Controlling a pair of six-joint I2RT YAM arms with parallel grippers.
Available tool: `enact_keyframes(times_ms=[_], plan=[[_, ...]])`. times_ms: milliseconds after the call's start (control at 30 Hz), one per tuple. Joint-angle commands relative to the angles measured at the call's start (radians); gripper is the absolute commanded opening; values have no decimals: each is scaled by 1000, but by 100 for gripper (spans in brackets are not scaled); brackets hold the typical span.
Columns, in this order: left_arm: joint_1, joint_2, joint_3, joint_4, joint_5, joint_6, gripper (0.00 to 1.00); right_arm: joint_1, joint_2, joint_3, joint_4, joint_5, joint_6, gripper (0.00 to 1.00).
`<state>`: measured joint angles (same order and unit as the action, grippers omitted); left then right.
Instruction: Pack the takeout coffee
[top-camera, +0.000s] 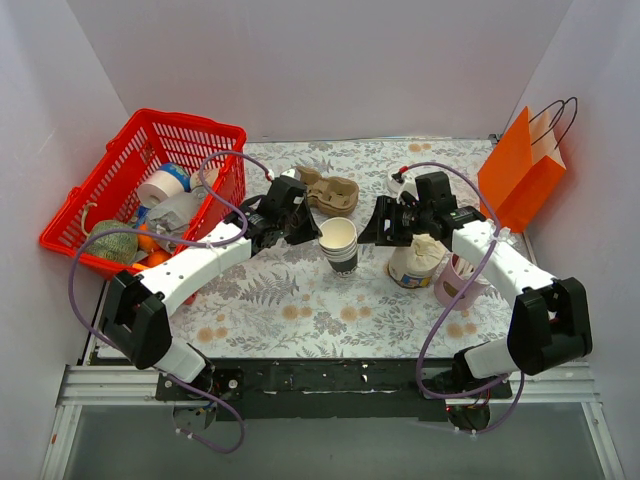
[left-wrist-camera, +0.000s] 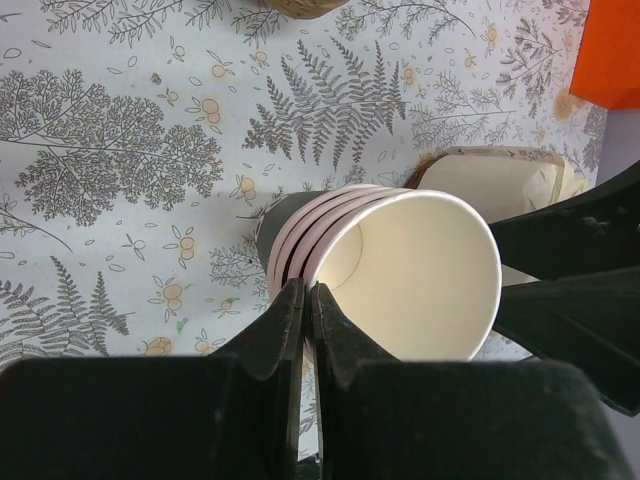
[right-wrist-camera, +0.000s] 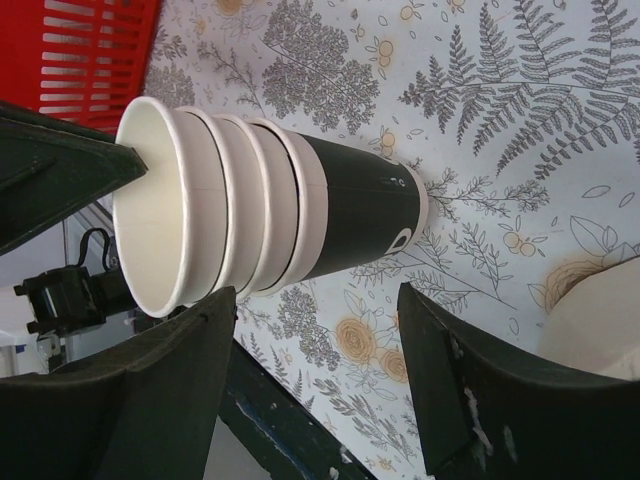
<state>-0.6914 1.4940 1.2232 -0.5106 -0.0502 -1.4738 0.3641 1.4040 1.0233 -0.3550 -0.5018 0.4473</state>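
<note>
Cream nested paper cups (top-camera: 339, 243), centre frame, are pinched at the rim by left gripper (left-wrist-camera: 305, 310); right gripper (right-wrist-camera: 315, 292) spread alongside.

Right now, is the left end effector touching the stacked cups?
Touching: left wrist view shows the left end effector pinching the top cup at its rim.

The top external camera sits high behind the arm bases at 6 o'clock and looks down toward 12 over the whole table (top-camera: 300, 300). The left wrist camera, very close, faces past the left pincer (left-wrist-camera: 305, 300) into the mouth of the cup stack (left-wrist-camera: 400, 270). The right wrist camera, equally near, sees that stack side-on beyond the right pincer (right-wrist-camera: 315, 295). All three views share it.
</note>
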Motion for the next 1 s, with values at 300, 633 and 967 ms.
enact_keyframes(times_ms=[300,633,967], plan=[[0,-46,-11,34,-13,-3,0,-1,-16,43,50,-26,22,73],[0,-31,-8,37,9,12,0,-1,-7,58,70,-40,42,73],[0,-58,-25,101,113,6,0,-1,32,40,76,-14,60,70]])
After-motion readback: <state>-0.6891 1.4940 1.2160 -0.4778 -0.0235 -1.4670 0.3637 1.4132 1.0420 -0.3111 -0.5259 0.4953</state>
